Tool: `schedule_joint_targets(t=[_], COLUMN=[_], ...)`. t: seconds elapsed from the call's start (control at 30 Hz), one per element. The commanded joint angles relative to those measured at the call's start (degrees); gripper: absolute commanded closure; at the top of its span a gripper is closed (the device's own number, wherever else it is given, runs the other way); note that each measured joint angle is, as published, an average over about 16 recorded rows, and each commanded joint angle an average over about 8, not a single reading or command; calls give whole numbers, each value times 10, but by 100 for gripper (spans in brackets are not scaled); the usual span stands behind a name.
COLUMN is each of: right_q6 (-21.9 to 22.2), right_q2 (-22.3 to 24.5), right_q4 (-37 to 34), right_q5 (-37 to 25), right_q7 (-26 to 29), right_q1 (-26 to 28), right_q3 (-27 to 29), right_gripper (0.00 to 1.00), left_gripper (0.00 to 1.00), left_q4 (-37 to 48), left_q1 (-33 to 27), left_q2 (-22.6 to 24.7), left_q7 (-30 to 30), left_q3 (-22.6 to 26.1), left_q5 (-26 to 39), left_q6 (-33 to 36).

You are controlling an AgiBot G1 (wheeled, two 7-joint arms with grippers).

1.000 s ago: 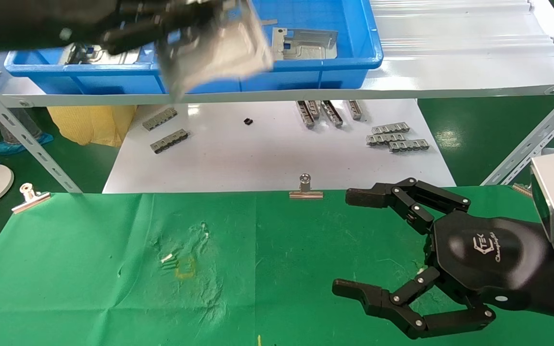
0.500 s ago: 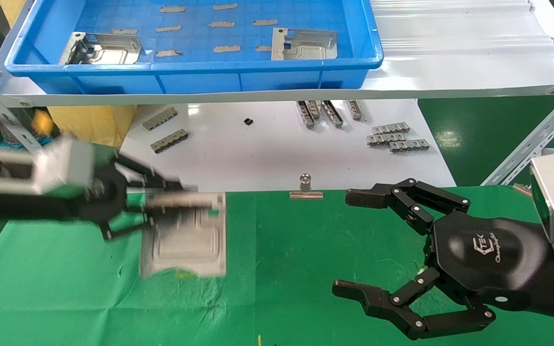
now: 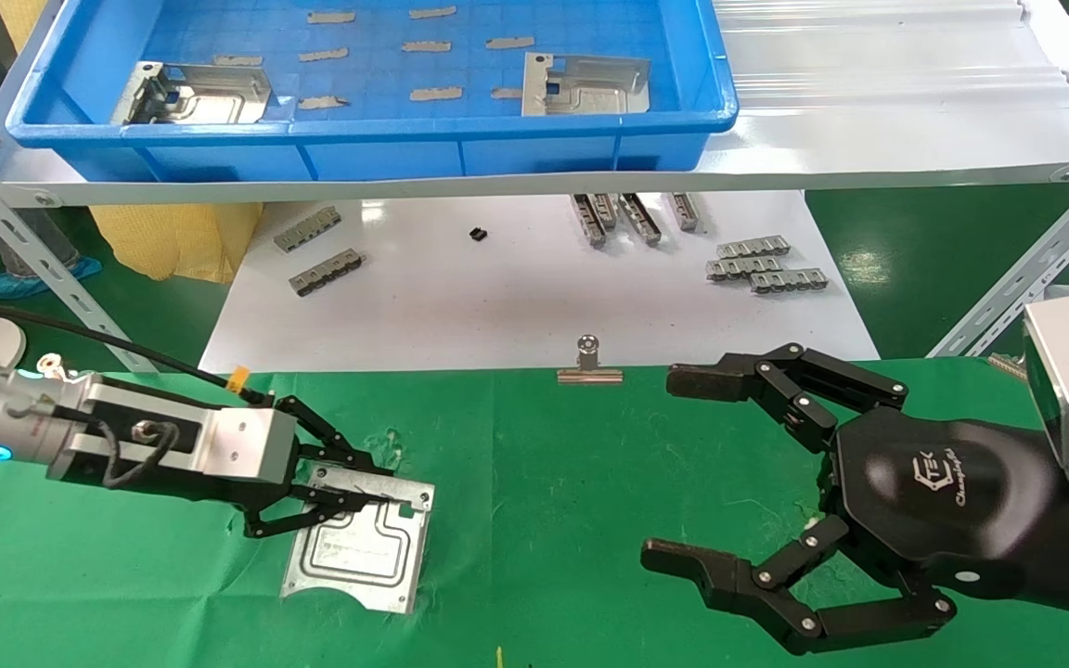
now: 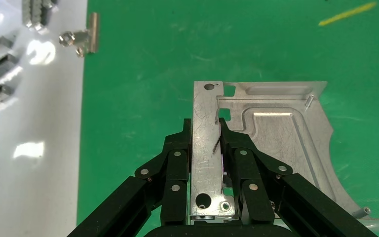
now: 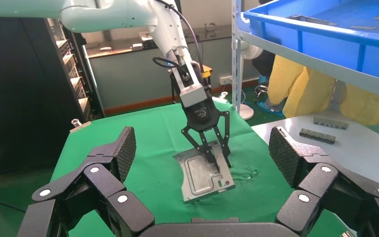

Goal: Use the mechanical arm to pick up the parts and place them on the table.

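Over the green table (image 3: pixel 590 520), left side, left gripper (image 3: pixel 363 487) is pinched on the raised tab edge of a part (image 3: pixel 358 552), which is held just above the cloth. Right gripper (image 3: pixel 683 468) hovers over the table's right side, fingers spread wide, holding nothing. Two more parts sit in the blue bin (image 3: pixel 497 153) on the shelf (image 3: pixel 869 139) behind

Your left gripper (image 3: pixel 363 482) has its jaws pinched on the raised far flange of one silver part (image 3: pixel 358 552), which is held just above the green counter (image 3: pixel 572 482), curved cut-out toward you. Two more parts sit far off: one far left (image 3: pixel 196 93), one (image 3: pixel 586 83) further right.
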Motion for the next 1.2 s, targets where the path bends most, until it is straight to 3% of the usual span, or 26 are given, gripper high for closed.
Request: schedule_joint_targets(t=[0.03, 0.07, 0.1, 0.3, 0.53, 0.97, 1.2], right_q6=[0, 0, 0, 0, 0, 0, 0], right_q2=[0, 0, 0, 0, 0, 0, 0], right_q4=[0, 0, 0, 0, 0, 0, 0], right_q5=[0, 0, 0, 0, 0, 0, 0], right_q7=[0, 0, 0, 0, 0, 0, 0], right_q1=[0, 0, 0, 0, 0, 0, 0], right_q3=[0, 0, 0, 0, 0, 0, 0], right_gripper=[0, 0, 0, 0, 0, 0, 0], left_gripper=[10, 1, 0, 0, 0, 0, 0], left_q4=[24, 33, 42, 86, 116, 173, 175], left_q1=[-2, -4, -6, -10, -13, 23, 27], left_q2=[11, 14, 17, 32, 34, 8, 7], left_q7=[11, 16, 19, 31, 29, -54, -56], left_q3=[5, 6, 7, 6, -5, -68, -71], left_q5=[6, 8, 10, 11, -6, -97, -103], left_q6=[1, -4, -10, -33, -1, 39, 39])
